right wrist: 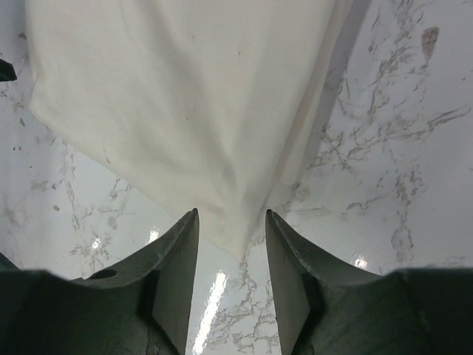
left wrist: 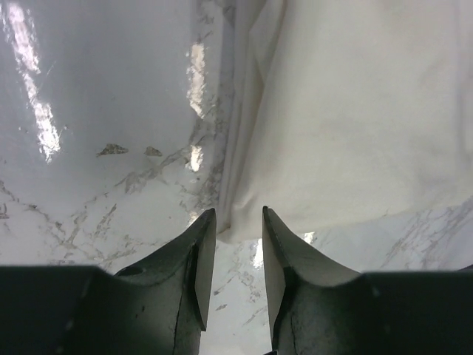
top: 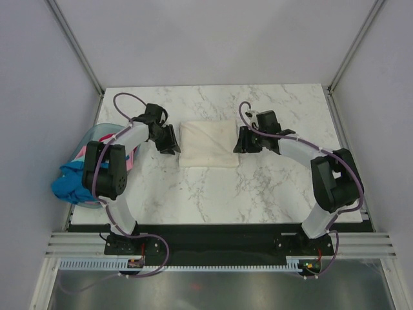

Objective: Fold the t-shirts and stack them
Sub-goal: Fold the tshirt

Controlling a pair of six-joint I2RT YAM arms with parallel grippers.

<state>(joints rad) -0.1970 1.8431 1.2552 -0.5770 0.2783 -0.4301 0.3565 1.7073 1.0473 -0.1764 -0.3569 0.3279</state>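
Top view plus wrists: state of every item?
cream-white t-shirt: folded, flat on table.
left gripper: open, shirt corner between tips, ungripped.
right gripper: open, shirt corner between tips, ungripped.
blue t-shirt: crumpled in basket, unfolded.

No legible text, labels or numbers.

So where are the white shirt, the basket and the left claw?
white shirt [top: 208, 144]: top view, middle of the cloth.
basket [top: 98, 131]: top view, its pale blue rim.
left gripper [left wrist: 238, 214]: left wrist view, between its fingertips.
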